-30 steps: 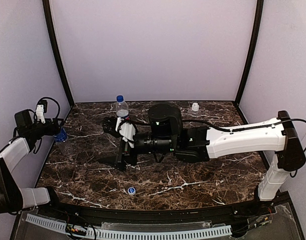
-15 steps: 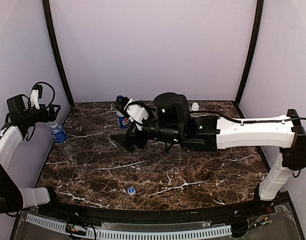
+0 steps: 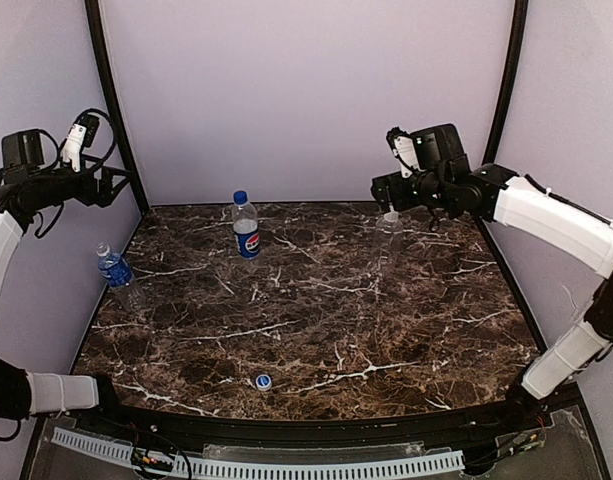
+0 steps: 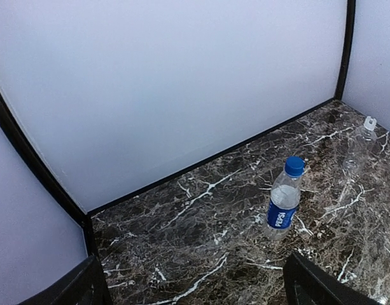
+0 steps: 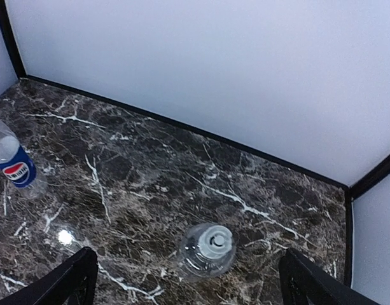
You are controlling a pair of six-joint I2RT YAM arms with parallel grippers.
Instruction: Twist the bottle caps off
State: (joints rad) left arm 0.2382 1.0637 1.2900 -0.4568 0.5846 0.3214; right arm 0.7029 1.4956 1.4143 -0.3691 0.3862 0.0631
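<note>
**Right gripper [image 3: 384, 190] poised over the unlabelled bottle [image 3: 388, 245], well right of the Pepsi bottle [image 3: 245, 232].**
Both grippers' jaws are wide and empty; the left gripper [image 3: 108, 186] hangs high, far left of the Pepsi bottle. One blue-and-white cap [image 3: 263, 381] lies loose well in front of it. The white cap [image 5: 215, 240] and the blue cap [image 4: 294, 166] are on their bottles. Next, probably: lower squarely onto the white cap, close, twist.

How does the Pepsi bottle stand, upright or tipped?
Upright: the Pepsi bottle stands on its base with its blue cap on top.
</note>
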